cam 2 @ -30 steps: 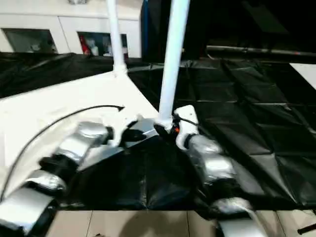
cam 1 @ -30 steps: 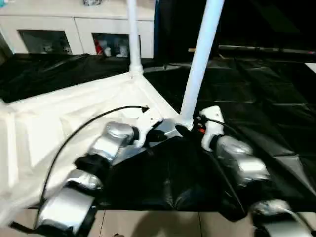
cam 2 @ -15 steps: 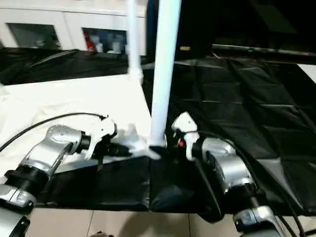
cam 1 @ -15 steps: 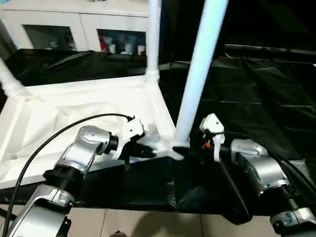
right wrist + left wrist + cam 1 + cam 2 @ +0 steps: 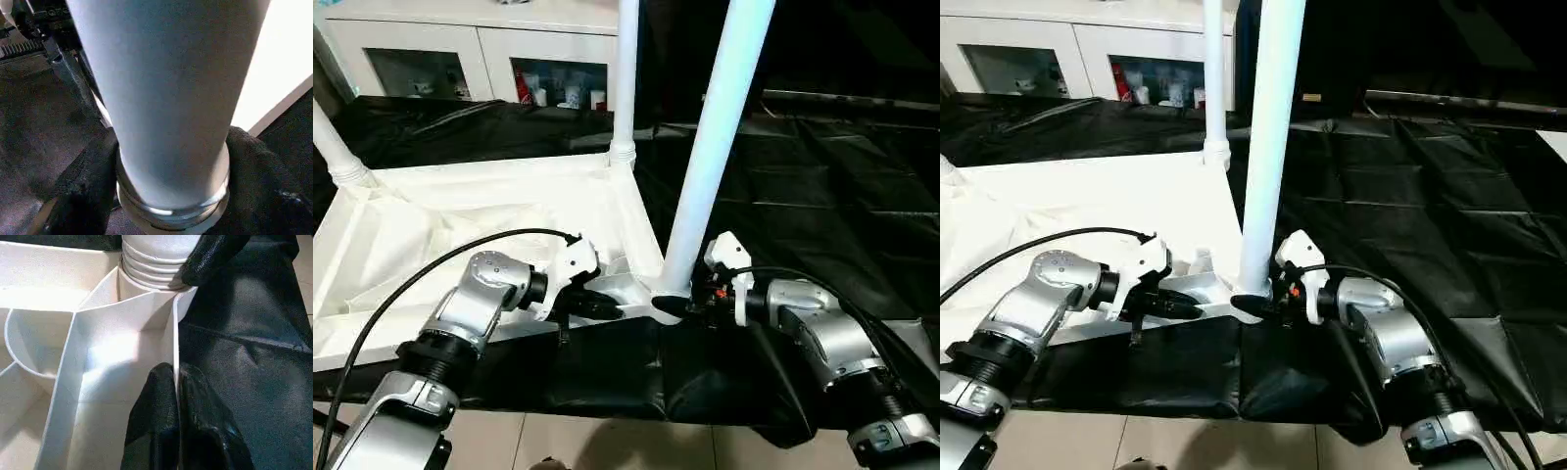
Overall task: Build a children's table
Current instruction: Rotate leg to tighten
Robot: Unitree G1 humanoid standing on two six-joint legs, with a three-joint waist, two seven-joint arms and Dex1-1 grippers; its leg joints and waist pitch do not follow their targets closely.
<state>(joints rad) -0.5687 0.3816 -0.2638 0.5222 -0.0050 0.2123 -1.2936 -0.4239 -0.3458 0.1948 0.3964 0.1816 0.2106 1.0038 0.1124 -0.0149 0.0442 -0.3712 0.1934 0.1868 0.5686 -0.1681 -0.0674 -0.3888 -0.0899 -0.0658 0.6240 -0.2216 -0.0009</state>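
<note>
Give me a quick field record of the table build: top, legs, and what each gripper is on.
table top: white, upside down on the black-draped work table
legs standing: three in corner sockets; nearest one
left gripper: shut on the top's edge wall
right gripper: fingers either side of the nearest leg's base

Tabletop [image 5: 460,220] on work table [image 5: 822,186]; legs [image 5: 715,147] upright.

The right end effector [image 5: 677,304] closed in around the base of the near leg [image 5: 717,147] where it met the tabletop [image 5: 460,220]. Both forearms swung outward, so the end effectors pointed inward at that corner from the left and right.
</note>
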